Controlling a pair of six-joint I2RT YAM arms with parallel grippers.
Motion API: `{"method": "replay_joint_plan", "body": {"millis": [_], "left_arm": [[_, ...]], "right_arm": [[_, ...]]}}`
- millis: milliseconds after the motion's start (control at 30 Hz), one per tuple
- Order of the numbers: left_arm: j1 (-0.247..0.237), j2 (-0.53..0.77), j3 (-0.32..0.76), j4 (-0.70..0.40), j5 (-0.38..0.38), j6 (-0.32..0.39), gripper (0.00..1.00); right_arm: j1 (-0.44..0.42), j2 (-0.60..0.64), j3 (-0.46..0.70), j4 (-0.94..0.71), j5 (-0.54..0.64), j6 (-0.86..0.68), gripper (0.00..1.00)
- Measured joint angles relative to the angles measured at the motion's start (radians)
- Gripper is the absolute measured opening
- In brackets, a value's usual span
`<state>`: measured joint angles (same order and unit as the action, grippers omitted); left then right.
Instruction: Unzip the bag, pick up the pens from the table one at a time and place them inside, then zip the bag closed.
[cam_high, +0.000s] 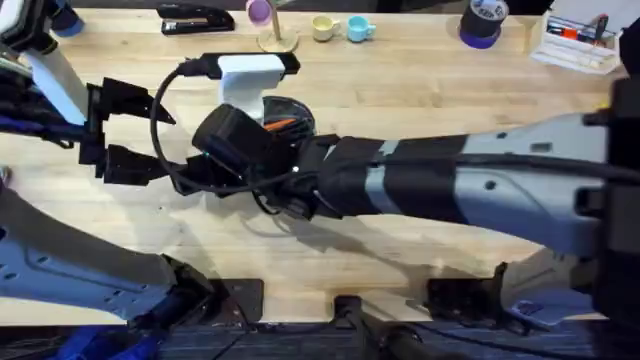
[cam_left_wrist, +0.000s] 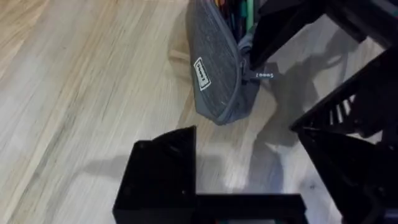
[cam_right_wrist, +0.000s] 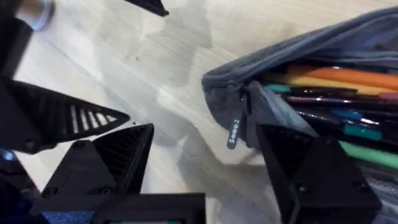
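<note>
Two black grippers are seen at the blue-grey fabric pouch (cam_right_wrist: 323, 43), lying open at mid-table with its zipper pull (cam_right_wrist: 234, 132) at the left end. That pull is straddled by the right gripper (cam_right_wrist: 205, 162), jaws spread and empty; the left gripper (cam_high: 150, 135), also spread and empty, is held just left of it, along the pouch's long axis.

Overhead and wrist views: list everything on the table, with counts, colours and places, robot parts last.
Bag: one, blue-grey, mid-table, zipper open.
Pens: several, orange, green, dark, inside the bag.
Zip pull: one, grey, at the bag's end.
Stapler: one, black, far edge.
Cups: three, purple, yellow and blue, far edge.
Tape roll: one, purple, far right.
Tray: one, white, far right corner.
Table: one, light wood.
Left tool: black, open, left of the bag.
Right tool: black, open, at the bag's end.
</note>
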<state>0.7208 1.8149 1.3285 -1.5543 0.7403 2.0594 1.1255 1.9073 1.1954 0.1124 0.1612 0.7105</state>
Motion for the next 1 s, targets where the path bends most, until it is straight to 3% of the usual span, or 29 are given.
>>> {"method": "replay_joint_plan", "body": {"millis": [200, 667, 867, 1000], "left_arm": [[0.0, 0.0, 0.0, 0.001, 0.0, 0.0, 0.993], [0.0, 0.0, 0.0, 0.003, 0.0, 0.0, 0.993], [0.0, 0.0, 0.0, 0.003, 0.0, 0.0, 0.993], [0.0, 0.0, 0.0, 0.003, 0.0, 0.0, 0.993]], "right_arm": [[0.0, 0.009, 0.002, 0.01, 0.027, 0.0, 0.993], [-0.028, 0.032, 0.003, 0.055, 0.07, 0.06, 0.724], [-0.035, 0.042, 0.003, 0.057, 0.098, 0.064, 0.434], [-0.043, 0.046, 0.003, 0.06, 0.102, 0.067, 0.304]]}}
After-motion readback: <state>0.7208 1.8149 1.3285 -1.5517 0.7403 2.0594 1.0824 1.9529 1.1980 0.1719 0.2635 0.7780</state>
